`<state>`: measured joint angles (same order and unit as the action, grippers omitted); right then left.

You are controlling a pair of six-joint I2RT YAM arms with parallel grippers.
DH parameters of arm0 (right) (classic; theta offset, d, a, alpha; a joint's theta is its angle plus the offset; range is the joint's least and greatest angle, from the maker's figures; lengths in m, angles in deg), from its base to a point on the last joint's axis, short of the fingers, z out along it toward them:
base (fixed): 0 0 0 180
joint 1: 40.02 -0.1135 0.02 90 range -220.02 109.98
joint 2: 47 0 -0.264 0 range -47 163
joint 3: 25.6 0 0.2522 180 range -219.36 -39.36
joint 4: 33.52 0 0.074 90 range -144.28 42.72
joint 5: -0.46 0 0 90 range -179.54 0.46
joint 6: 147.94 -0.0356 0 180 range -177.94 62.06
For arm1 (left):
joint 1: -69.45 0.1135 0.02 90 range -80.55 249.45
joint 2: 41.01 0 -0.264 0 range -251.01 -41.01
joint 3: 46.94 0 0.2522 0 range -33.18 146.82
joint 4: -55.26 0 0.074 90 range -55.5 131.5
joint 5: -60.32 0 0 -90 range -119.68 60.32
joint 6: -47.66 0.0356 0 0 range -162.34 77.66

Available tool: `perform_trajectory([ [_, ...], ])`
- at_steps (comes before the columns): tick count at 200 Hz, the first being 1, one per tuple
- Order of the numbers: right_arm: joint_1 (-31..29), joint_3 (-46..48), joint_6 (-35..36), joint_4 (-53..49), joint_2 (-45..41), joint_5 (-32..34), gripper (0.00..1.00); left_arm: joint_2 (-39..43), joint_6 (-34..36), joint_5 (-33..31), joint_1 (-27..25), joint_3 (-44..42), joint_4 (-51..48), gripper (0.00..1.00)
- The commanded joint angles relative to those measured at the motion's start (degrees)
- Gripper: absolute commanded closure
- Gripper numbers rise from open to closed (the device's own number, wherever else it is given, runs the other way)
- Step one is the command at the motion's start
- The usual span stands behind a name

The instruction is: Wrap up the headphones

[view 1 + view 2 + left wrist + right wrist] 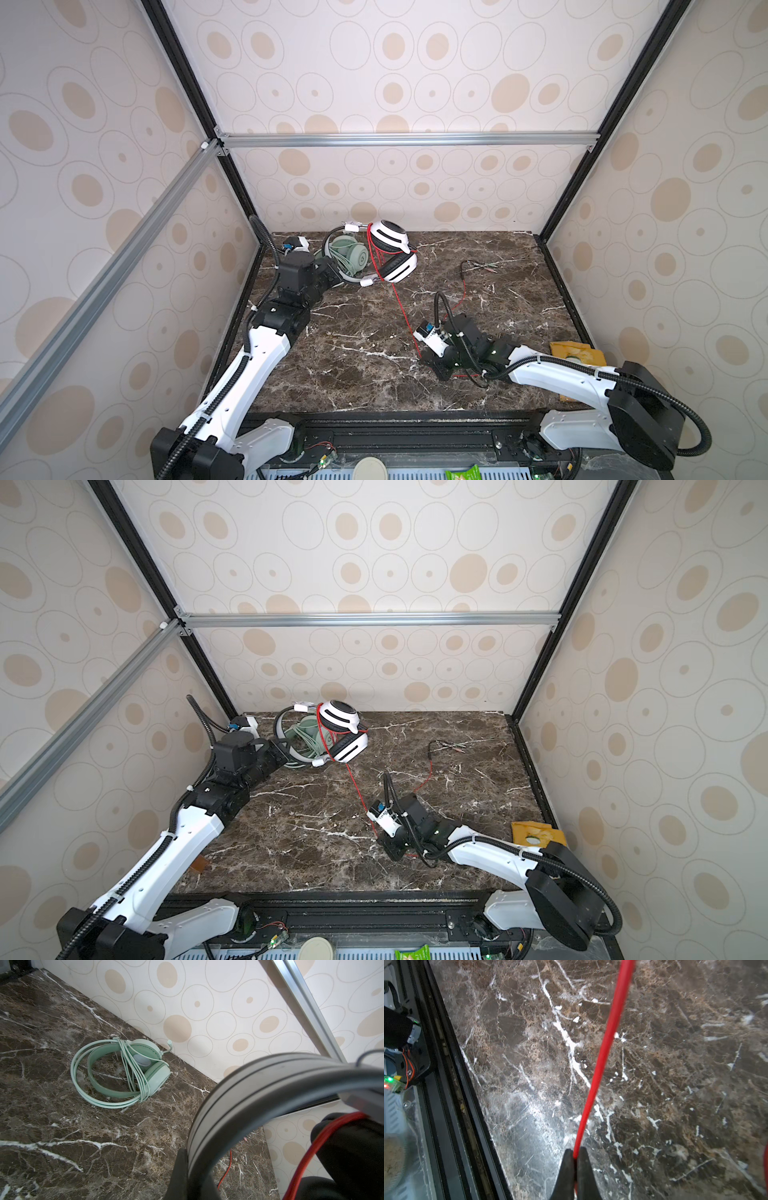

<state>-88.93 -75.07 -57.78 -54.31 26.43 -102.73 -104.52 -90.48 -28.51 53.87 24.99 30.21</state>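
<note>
The white-and-black headphones (392, 249) (343, 729) hang at the back left of the marble table, held off it by the silver headband (239, 1093). My left gripper (334, 272) (284, 750) (196, 1176) is shut on that band. The thin red cable (401, 307) (355, 787) (604, 1053) loops round the ear cups and runs taut down to my right gripper (432, 365) (388, 848) (575, 1155), shut on it low over the table's front middle. Its dark plug end (478, 266) (446, 744) lies loose at mid right. The mint-green headphones (349, 255) (305, 735) (124, 1072) lie by the back wall with their pale cable wound round them.
Patterned walls close the table (357, 374) on three sides. A black rail (374, 432) (452, 1084) runs along the front edge. A yellow-brown packet (575, 353) (536, 833) lies at the right edge behind the right arm.
</note>
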Motion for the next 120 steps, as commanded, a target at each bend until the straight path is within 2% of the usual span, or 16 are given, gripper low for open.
perform_trajectory([
  [1, -3.5, -1.3, 1.6, -7.8, 0.1, 4.1, 1.00, 2.0, -2.3, -1.5, 0.8, 1.7, 5.6, 1.00],
  [52, -10.4, -9.3, 2.7, -14.3, 1.4, 8.4, 1.00, 2.0, -2.8, -3.6, 0.8, 1.6, 5.0, 1.00],
  [120, -17.7, -22.0, 6.7, -26.4, -2.3, 15.0, 1.00, 1.2, -3.8, -13.2, 0.7, 2.3, 1.2, 1.00],
])
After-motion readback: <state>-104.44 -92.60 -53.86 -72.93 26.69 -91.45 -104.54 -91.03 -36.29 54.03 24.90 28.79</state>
